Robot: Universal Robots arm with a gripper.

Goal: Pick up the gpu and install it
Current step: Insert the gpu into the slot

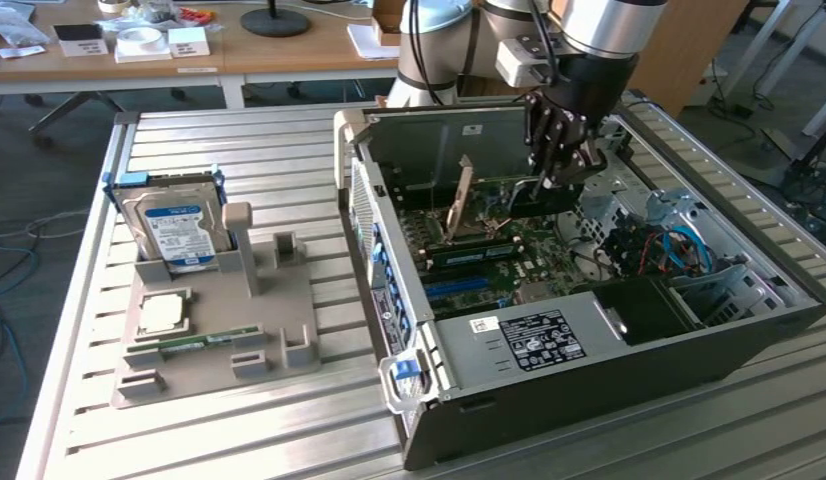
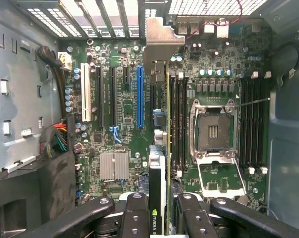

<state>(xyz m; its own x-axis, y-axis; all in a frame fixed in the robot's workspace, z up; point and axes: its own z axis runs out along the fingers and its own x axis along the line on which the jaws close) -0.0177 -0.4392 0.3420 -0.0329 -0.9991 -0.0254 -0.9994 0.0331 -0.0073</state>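
My gripper (image 1: 563, 165) is lowered inside the open computer case (image 1: 587, 350) and is shut on the gpu (image 2: 157, 218). The wrist view shows the card edge-on. Its black cooler with an NVIDIA mark sits between my black fingers (image 2: 134, 213). Its thin green edge runs away from me to the silvery end bracket (image 2: 157, 42) near the case's rear slot openings. The card hangs over the motherboard (image 2: 124, 119), between the blue slot (image 2: 139, 96) and the memory slots (image 2: 176, 119). Whether it touches a slot I cannot tell.
An open, empty processor socket (image 2: 213, 131) lies beside the card's line, and a black box (image 2: 30, 198) with cable bundles fills one corner. Outside the case, a grey holder (image 1: 253, 330) carries a silver hard drive (image 1: 173, 225), a processor (image 1: 164, 313) and a RAM stick (image 1: 200, 345).
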